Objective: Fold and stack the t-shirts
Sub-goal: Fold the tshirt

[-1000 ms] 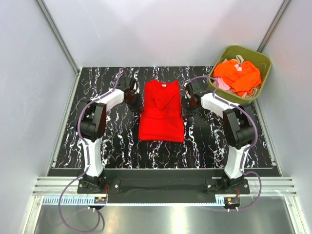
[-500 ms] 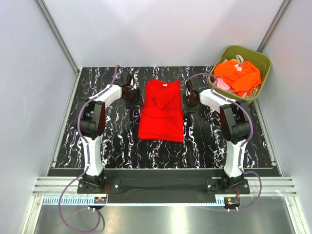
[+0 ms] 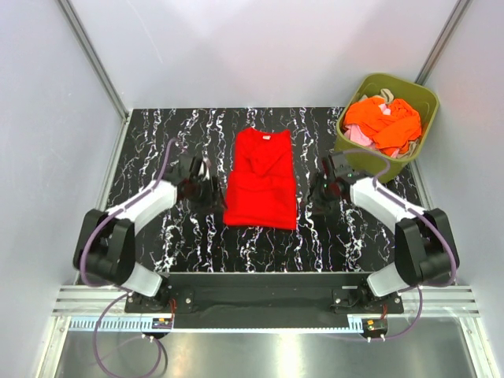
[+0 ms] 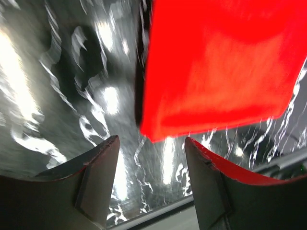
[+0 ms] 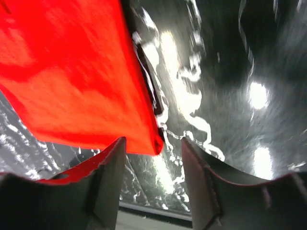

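A bright red t-shirt (image 3: 261, 179) lies flat in a long narrow fold at the middle of the black marbled table. My left gripper (image 3: 213, 195) stands open just left of its near left corner, which shows above the jaws in the left wrist view as the red t-shirt (image 4: 216, 62); the left gripper (image 4: 151, 143) holds nothing. My right gripper (image 3: 315, 193) stands open beside the near right corner. In the right wrist view the red t-shirt (image 5: 72, 72) ends just above the right gripper (image 5: 153, 143), whose jaws are empty. More t-shirts, orange (image 3: 386, 120) and pale pink (image 3: 358, 135), are heaped in the bin.
An olive-green bin (image 3: 370, 161) stands at the back right corner of the table, close behind my right arm. Grey walls enclose the table on three sides. A metal rail (image 3: 260, 303) runs along the near edge.
Both arms have swung from beside the shirt's upper half toward its near end. Both grippers have opened wider. The red shirt has stayed where it was.
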### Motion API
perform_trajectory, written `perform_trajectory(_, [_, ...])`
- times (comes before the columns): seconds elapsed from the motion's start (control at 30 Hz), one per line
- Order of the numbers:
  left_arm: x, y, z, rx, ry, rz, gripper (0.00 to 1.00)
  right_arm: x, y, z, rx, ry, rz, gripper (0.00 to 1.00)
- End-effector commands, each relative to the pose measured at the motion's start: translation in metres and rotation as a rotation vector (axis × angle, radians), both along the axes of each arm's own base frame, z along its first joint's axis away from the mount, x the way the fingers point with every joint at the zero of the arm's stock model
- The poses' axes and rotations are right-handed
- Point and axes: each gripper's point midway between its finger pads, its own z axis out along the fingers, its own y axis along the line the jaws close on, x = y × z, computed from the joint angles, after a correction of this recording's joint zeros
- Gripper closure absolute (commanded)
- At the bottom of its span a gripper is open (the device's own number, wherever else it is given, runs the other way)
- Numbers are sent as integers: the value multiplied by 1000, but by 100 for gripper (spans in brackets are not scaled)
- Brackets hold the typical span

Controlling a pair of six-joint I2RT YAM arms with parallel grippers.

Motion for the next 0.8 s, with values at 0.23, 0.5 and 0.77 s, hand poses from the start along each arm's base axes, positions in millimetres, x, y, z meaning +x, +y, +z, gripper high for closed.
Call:
perform_trajectory(0.23, [-34, -30, -23, -204, -45, 82, 37, -34, 47, -23, 249, 19, -122, 40])
perform_trajectory(0.5, [-35, -31, -52, -197, -1, 132, 40, -44, 49, -45, 244, 16, -157, 41])
perform_trajectory(0.77, [-37, -29, -59, -166, 13, 128, 50, -48, 47, -54, 239, 11, -161, 42])
